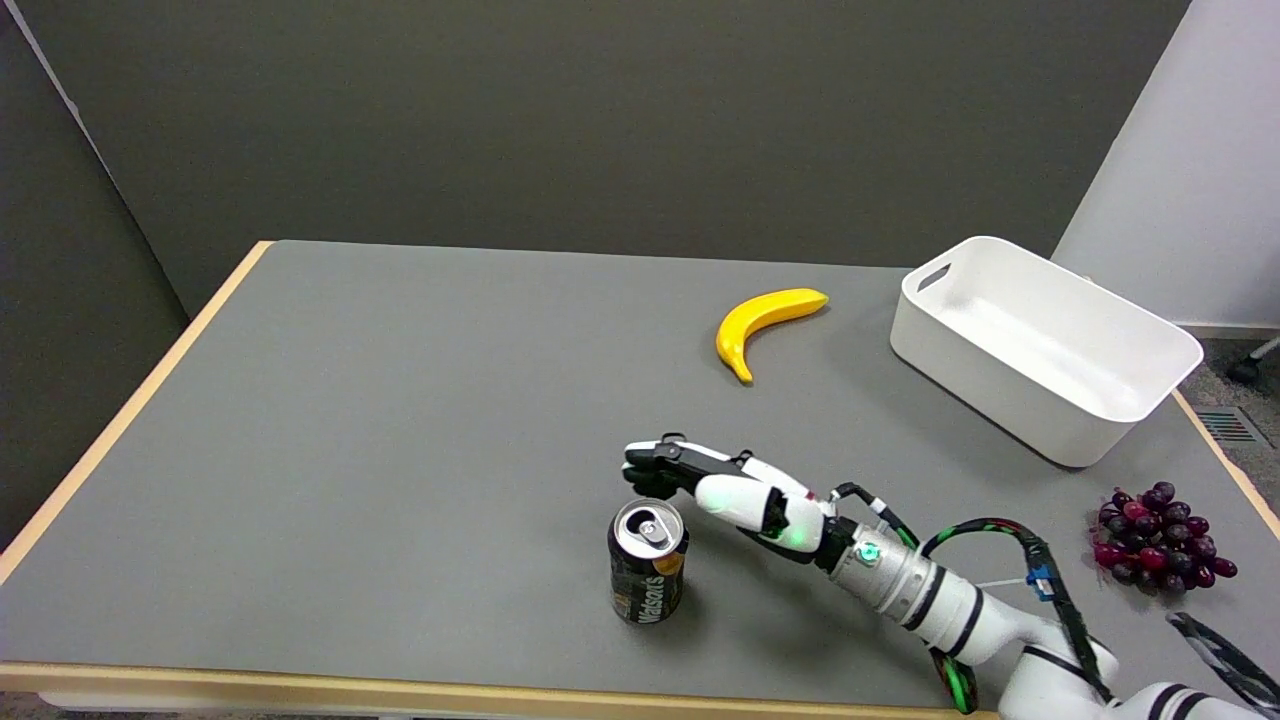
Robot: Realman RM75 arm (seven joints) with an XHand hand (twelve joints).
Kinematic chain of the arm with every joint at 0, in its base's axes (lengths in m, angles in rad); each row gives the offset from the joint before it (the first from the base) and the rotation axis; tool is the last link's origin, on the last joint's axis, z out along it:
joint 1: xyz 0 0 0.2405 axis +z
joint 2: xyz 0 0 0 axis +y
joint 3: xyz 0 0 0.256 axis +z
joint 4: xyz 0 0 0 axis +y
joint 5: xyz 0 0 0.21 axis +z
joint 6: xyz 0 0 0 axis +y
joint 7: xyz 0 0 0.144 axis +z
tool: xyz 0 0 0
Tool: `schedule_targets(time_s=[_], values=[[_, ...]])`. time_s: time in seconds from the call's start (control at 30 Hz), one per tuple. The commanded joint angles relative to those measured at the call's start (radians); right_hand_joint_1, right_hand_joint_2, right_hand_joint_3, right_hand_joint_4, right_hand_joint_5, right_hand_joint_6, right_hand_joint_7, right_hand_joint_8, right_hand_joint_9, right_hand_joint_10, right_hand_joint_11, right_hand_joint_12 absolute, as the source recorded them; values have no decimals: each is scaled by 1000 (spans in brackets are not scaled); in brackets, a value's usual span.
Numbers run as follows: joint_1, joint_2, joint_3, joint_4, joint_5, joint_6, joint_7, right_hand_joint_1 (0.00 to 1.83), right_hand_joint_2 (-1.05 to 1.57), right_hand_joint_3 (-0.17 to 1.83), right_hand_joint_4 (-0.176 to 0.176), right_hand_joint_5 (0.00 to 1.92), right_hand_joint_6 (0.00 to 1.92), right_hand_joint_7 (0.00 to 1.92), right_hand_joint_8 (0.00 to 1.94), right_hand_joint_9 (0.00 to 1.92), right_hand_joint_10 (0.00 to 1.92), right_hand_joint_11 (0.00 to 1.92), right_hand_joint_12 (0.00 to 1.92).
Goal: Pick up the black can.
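Observation:
A black can (648, 565) with a silver top stands upright near the table's front edge, a little right of centre. My right hand (722, 487) reaches in from the lower right and hovers just behind and to the right of the can's top. Its fingers (658, 468) stretch out to the left, close together, with nothing in them. The fingertips end behind the can, lower than its rim; whether they touch it cannot be told.
A yellow banana (757, 322) lies farther back on the grey table (400, 400). A white bin (1040, 345) sits at the back right. A bunch of dark grapes (1160, 540) lies by the right edge.

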Motion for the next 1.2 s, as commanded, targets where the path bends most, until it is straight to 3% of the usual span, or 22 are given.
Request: schedule_targets(time_s=[0.03, 0.63, 0.83, 0.9, 0.97, 1.1, 1.2], values=[[56, -84, -24, -62, -38, -5, -34, 197, 681, 787, -63, 200, 402, 284, 358, 171, 855, -1, 1201], [141, -105, -110, -64, -30, 20, -79, 287, 614, 953, -44, 157, 418, 211, 358, 141, 737, -1, 1054], [143, -105, -119, -70, -29, 28, -79, 321, 611, 952, -48, 139, 412, 179, 345, 120, 717, -1, 1030], [143, -105, -129, -77, -26, 36, -79, 357, 657, 826, -47, 154, 353, 189, 281, 114, 718, -1, 1028], [142, -105, -138, -88, -23, 50, -79, 338, 603, 940, -47, 125, 406, 157, 337, 112, 708, -1, 1023], [137, -104, -155, -103, -1, 75, -79, 331, 608, 966, -53, 98, 399, 114, 332, 74, 688, -1, 1007], [132, -104, -164, -120, 11, 98, -79, 343, 656, 814, -58, 112, 317, 132, 252, 70, 689, -1, 997]])
